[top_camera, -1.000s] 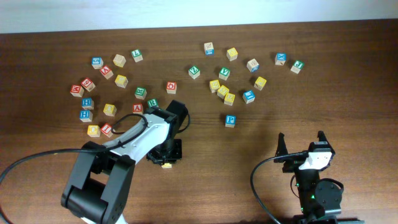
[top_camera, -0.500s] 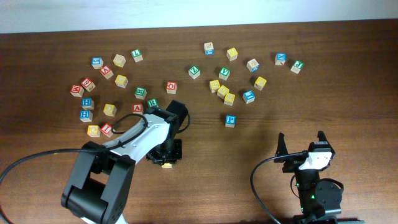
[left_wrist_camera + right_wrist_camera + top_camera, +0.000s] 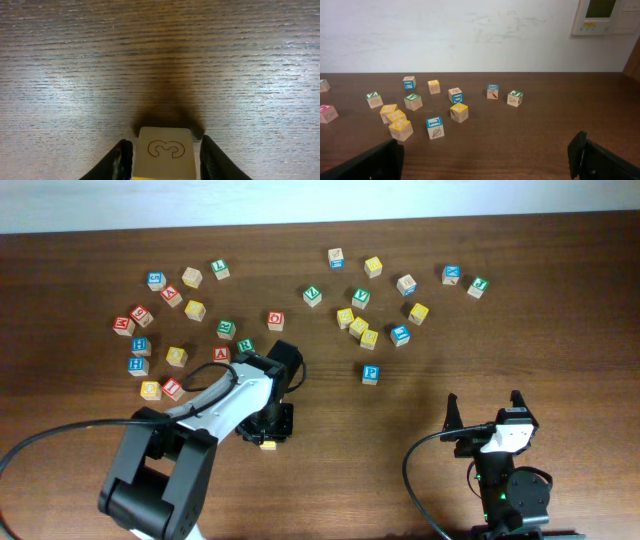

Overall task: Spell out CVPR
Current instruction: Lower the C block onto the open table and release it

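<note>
Near-right table [image 3: 350, 455] is taken up by the right arm; left arm [image 3: 225, 400] fills near-left, blocks [image 3: 194, 310] crowd the far side, lone P block [image 3: 370, 373] mid-table.

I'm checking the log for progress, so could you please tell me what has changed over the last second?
Little visibly changed. The left claw is opening around the yellow block at the table, the right claw stays open and idle, and the scattered blocks lie where they were.
</note>
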### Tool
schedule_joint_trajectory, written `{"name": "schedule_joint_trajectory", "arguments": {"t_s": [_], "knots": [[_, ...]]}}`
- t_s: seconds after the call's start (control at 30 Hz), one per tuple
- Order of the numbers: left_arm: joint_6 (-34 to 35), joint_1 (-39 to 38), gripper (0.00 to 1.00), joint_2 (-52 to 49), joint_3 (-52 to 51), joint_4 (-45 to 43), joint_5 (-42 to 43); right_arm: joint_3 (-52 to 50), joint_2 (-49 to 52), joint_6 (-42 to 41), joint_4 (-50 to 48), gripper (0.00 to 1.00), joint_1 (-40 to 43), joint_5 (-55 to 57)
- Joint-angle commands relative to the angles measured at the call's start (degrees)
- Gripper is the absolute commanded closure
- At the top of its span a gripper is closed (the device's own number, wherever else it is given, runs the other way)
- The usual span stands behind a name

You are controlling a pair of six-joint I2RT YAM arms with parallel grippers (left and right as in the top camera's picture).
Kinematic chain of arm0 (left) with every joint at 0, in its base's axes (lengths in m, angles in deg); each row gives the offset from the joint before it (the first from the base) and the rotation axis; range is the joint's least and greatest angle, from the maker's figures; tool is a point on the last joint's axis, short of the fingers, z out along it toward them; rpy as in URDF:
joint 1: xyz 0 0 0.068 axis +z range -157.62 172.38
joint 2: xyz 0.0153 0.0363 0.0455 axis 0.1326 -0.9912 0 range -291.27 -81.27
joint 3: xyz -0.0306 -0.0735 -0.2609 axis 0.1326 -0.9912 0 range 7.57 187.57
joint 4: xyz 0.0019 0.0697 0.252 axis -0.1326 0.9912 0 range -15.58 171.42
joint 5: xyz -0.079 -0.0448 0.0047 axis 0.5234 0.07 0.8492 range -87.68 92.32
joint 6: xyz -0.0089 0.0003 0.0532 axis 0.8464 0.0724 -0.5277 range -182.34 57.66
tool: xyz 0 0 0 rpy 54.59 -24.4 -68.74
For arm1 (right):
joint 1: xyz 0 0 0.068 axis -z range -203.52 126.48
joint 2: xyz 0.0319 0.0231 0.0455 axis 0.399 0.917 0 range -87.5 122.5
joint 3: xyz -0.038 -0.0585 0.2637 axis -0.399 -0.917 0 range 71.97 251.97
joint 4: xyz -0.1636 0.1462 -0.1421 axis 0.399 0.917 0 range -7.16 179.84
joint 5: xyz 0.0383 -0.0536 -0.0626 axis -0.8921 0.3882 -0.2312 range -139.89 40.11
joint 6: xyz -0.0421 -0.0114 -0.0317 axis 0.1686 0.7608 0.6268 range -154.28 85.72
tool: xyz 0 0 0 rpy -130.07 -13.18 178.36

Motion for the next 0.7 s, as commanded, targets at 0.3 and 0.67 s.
{"name": "schedule_joint_trajectory", "arguments": {"t_s": [0.3,0.67], "knots": [[-0.6,4.8,0.55,0.4,15.3,9.1,0.4,-0.3,-0.4,0.0,0.4,0.02,0.4,0.7],[-0.5,25.4,0.01,0.3,28.2,7.4,-3.7,-0.3,-0.4,0.0,0.4,0.02,0.4,0.7]]}}
